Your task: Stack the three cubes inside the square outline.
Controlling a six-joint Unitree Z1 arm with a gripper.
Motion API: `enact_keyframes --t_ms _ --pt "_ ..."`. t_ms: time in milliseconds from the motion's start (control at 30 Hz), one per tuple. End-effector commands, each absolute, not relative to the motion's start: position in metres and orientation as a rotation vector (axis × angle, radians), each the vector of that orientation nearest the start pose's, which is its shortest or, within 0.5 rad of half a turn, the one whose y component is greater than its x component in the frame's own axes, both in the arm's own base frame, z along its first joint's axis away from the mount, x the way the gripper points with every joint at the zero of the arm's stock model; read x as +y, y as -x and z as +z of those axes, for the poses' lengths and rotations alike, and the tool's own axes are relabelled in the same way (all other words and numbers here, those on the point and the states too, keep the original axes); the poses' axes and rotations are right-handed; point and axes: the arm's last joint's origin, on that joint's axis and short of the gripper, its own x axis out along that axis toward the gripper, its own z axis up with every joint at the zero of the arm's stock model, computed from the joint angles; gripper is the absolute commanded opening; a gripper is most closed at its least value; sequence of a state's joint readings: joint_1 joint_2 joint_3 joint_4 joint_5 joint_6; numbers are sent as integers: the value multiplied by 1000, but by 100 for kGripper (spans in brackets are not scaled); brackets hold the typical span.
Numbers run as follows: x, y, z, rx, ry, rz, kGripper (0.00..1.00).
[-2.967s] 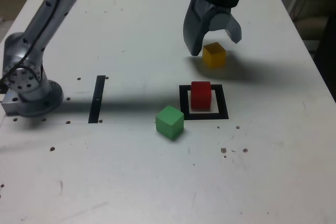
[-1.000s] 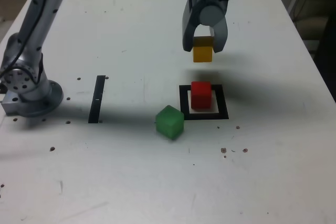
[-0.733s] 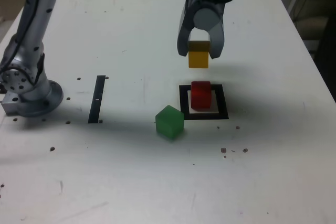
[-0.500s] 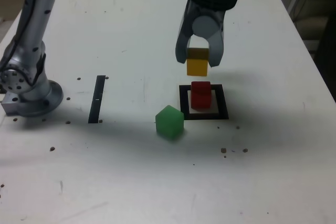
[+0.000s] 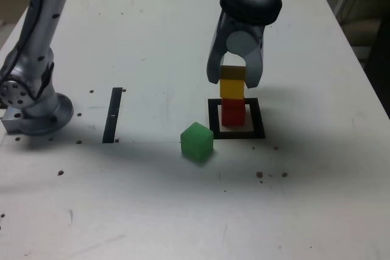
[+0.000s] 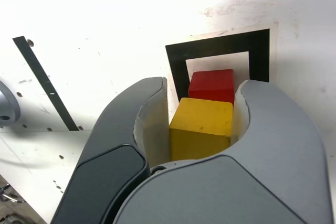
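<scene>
1. My tool (image 5: 232, 81) is pinching the yellow cube (image 5: 232, 84), its two grey fingers (image 6: 268, 124) pressed flat against opposite side faces, as the wrist view shows plainly.
2. The yellow cube hangs directly over the red cube (image 5: 232, 111); from the exterior view I cannot tell whether the two are touching or just apart.
3. The red cube sits inside the square outline (image 5: 212, 119), on its pale centre, roughly squared to the frame.
4. The green cube (image 5: 197, 142) rests on the bench (image 5: 152, 35), just outside the outline toward the exterior view's left, turned corner-on.
5. I judge these cubes light, stiff and matte, so a side-face pinch should hold without crushing or slipping; the flat faces give good seating, but a small block stack will tip easily if I nudge it on release.
6. For the green one, I'd turn the wrist to match its skewed faces and take it across two parallel sides, mid-height.
</scene>
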State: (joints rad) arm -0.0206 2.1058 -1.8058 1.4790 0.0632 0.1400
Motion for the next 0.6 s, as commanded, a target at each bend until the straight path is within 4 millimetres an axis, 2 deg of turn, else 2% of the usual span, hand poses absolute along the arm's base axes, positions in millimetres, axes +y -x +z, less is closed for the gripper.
enact_keyframes --t_ms 0,567 --pt "-6 -383 274 1778 -176 -94 30" --pt "-6 -389 259 1796 -171 -98 30"
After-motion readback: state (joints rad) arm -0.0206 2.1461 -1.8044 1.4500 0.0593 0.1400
